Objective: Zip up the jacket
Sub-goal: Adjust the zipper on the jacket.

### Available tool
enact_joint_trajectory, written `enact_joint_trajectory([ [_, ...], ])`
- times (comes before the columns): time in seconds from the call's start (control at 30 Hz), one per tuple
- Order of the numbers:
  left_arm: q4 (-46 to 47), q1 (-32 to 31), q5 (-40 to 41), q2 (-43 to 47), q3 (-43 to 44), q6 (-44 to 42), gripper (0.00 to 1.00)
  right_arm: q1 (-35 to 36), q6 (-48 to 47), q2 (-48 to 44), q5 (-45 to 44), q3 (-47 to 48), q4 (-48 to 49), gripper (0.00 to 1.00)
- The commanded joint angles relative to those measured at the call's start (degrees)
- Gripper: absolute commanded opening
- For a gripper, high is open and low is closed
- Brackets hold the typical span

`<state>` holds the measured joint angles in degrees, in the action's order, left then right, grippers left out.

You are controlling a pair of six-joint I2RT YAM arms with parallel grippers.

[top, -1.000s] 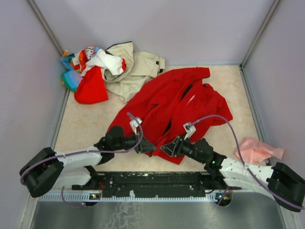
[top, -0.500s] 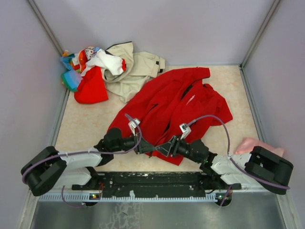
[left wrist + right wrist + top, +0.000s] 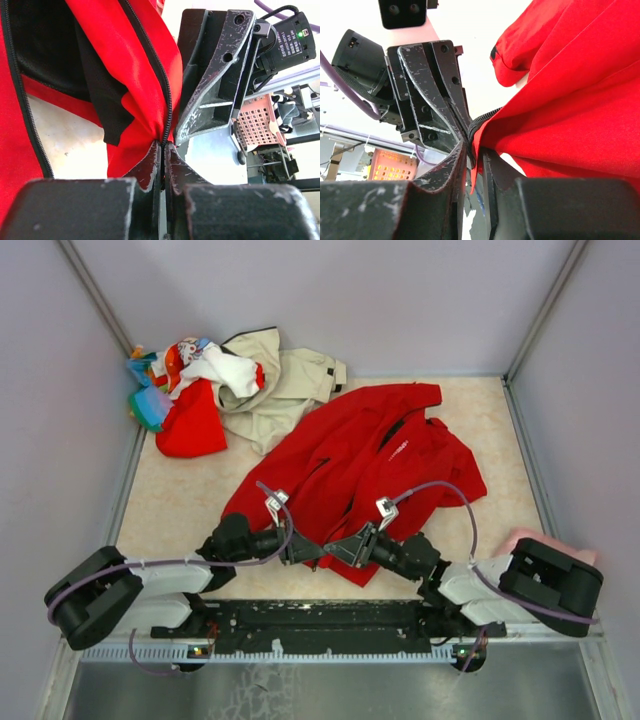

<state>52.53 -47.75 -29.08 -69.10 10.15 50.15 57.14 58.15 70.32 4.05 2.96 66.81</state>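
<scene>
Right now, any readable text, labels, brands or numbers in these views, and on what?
Nothing can be quoted.
White logo on the chest of the jacket: too small to read.
Printed label on the right arm's camera, left wrist view: too blurred to read.

Soft overhead light fills the top view — faint shadows on my bench (image 3: 170, 510). Up close the jacket (image 3: 135, 75) is sharp, my left claw (image 3: 164, 150) blurs dark at its near base, and white glare washes out behind my right claw (image 3: 474, 150).
</scene>
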Motion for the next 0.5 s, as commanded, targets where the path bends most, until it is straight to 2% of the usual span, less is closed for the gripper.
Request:
enact_joint_trajectory([
  [0.0, 4.2, -0.2, -2.5, 0.5, -0.7, 0.7, 0.06, 0.5, -2.1, -3.9, -3.5, 0.1, 1.0, 0.14],
  [0.1, 4.2, -0.2, -2.6, 0.9, -1.0, 0.8, 0.1, 0.5, -3.1, -6.6, -4.4, 0.2, -2.7, 0.1],
  [0.2, 4.2, -0.2, -2.8, 1.4, -1.3, 0.8, 0.14, 0.5, -4.0, -9.0, -5.2, 0.2, -5.8, 0.0],
  [0.47, 3.5, -0.2, -3.2, 1.8, -1.4, 0.7, 0.2, 0.6, -6.2, -14.0, -6.1, 0.4, -11.6, 0.0],
])
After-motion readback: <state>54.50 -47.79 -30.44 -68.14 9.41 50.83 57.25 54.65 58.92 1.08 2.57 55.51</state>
